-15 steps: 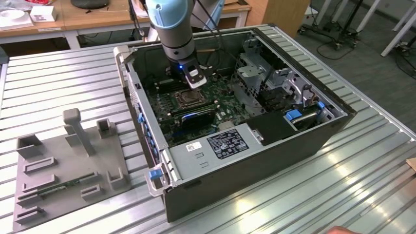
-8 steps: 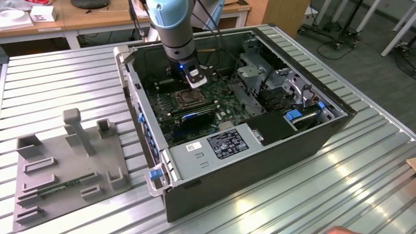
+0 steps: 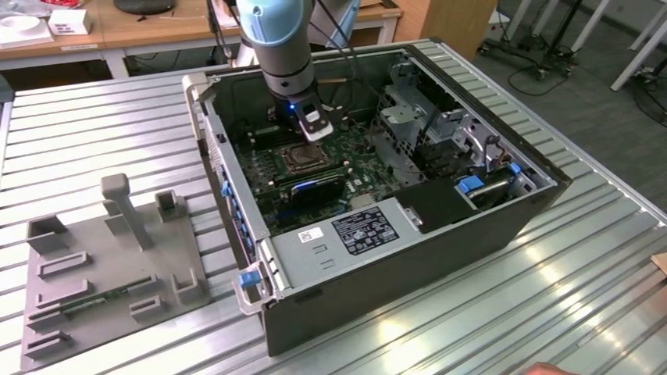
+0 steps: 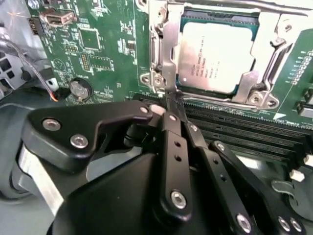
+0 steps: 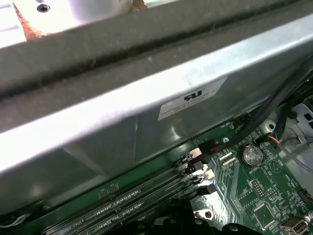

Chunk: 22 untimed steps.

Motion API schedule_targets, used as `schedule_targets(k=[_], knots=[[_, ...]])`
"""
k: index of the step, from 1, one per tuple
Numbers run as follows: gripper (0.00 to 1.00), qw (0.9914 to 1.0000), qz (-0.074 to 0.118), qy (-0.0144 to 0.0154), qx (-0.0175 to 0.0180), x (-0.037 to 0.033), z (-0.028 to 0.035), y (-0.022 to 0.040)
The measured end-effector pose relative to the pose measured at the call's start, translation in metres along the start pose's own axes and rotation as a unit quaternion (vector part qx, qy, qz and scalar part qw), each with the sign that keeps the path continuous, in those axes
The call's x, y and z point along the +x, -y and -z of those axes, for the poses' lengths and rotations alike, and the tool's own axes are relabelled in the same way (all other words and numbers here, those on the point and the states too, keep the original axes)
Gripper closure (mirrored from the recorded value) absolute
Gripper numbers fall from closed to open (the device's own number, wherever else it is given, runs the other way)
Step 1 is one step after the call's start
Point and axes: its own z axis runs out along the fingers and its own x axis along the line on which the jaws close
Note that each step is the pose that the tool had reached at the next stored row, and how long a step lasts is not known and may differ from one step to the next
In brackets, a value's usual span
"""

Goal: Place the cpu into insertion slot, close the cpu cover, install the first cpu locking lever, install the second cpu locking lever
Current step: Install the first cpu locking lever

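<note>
In the second wrist view the pale silver cpu [image 4: 217, 56] lies flat in the insertion slot [image 4: 234, 90]. The silvery cpu cover [image 4: 268, 39] frames it and looks folded down. One thin metal locking lever [image 4: 165, 54] runs along the socket's side, and another [image 4: 220, 5] runs along its far edge. My black gripper [image 4: 171, 100] is shut, its tips meeting at the socket's corner by the end of the side lever. In the exterior view the gripper [image 3: 315, 131] hangs inside the open computer case, just above the insertion slot [image 3: 302, 160].
Long black memory slots [image 4: 244, 132] lie right beside the socket, and a coin battery [image 4: 78, 89] sits on the green motherboard [image 4: 107, 44]. The case's metal wall [image 5: 146, 98] rises close by. A drive cage [image 3: 417, 117] stands on the exterior view's right and a grey fixture tray [image 3: 105, 266] on its left.
</note>
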Motion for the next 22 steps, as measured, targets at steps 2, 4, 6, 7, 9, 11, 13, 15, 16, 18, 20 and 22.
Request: schedule_targets(k=[2, 4, 6, 7, 9, 11, 13, 15, 16, 18, 20, 22], knots=[[0.90, 1.00000, 0.000, 0.0000, -0.0001, -0.0003, 0.0015, -0.0006], [0.90, 1.00000, 0.000, 0.0000, -0.0001, -0.0006, 0.0033, -0.0013], [0.90, 1.00000, 0.000, 0.0000, -0.0001, -0.0008, 0.0044, -0.0018], [0.90, 1.00000, 0.000, 0.0000, -0.0002, -0.0008, 0.0044, -0.0018], [0.90, 1.00000, 0.000, 0.0000, -0.0003, -0.0008, 0.0045, -0.0019], [0.90, 1.00000, 0.000, -0.0002, -0.0004, -0.0008, 0.0047, -0.0019], [0.90, 1.00000, -0.001, -0.0007, -0.0016, -0.0010, 0.0048, -0.0014], [0.90, 0.99999, -0.002, -0.0017, -0.0048, -0.0017, 0.0049, -0.0003], [0.90, 0.99998, -0.002, -0.0019, -0.0054, -0.0018, 0.0050, 0.0000], [0.90, 0.99998, -0.002, -0.0019, -0.0054, -0.0018, 0.0050, 0.0000], [0.90, 0.99998, -0.002, -0.0018, -0.0056, -0.0018, 0.0050, 0.0000], [0.90, 0.99996, -0.001, 0.0030, -0.0082, -0.0015, 0.0052, 0.0002]])
